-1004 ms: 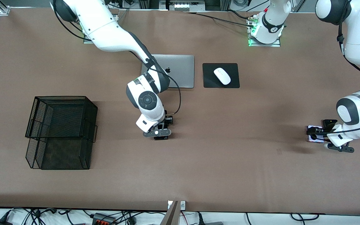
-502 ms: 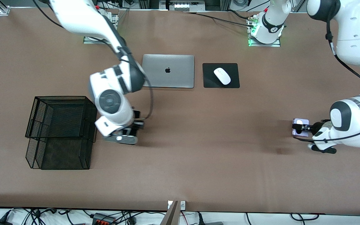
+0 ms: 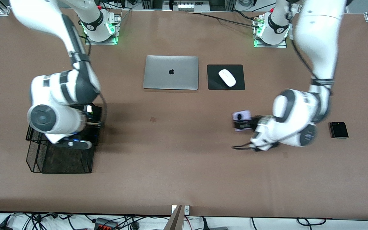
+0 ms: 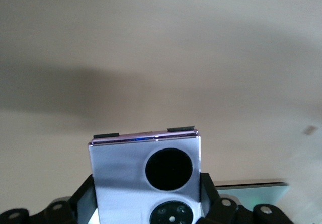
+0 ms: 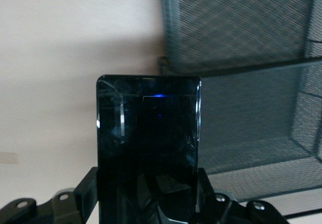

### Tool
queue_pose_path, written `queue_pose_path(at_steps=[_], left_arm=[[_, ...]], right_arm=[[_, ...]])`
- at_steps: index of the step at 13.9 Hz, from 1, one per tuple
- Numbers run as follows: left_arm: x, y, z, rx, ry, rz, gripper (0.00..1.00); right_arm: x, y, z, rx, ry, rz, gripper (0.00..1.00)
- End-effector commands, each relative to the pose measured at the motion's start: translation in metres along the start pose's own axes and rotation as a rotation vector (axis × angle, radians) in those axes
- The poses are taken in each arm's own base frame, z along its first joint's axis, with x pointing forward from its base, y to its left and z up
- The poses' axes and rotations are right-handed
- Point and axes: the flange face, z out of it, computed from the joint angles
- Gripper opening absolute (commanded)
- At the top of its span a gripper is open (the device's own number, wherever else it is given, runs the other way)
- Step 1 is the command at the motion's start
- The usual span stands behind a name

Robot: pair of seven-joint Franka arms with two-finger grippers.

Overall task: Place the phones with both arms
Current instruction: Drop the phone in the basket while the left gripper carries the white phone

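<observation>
My right gripper (image 5: 146, 204), clamped on the long black phone (image 5: 147, 148), hangs at the edge of the black mesh basket (image 3: 59, 159). My left gripper (image 4: 146, 204), closed on the lavender phone (image 3: 242, 116), is over bare table nearer the camera than the mouse (image 3: 227, 77). The small black phone (image 3: 339, 130) lies on the table toward my left arm's end.
</observation>
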Motion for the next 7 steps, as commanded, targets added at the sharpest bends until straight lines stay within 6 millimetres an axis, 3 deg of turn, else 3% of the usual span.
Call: queue_pose_path(at_steps=[1, 3, 5, 7], left_arm=[[-0.021, 0.066, 0.007, -0.053, 0.085, -0.020, 0.60], [-0.029, 0.110, 0.023, -0.077, 0.100, -0.107, 0.60], [-0.048, 0.166, 0.046, -0.131, 0.153, -0.206, 0.60], [-0.060, 0.205, 0.073, -0.193, 0.232, -0.229, 0.60]], right_arm=[[-0.023, 0.047, -0.001, 0.020, -0.051, -0.029, 0.27], [-0.026, 0.071, 0.002, 0.024, -0.097, -0.011, 0.27], [-0.022, 0.097, 0.005, 0.037, -0.109, 0.007, 0.27], [-0.020, 0.126, 0.015, 0.051, -0.131, 0.025, 0.29]])
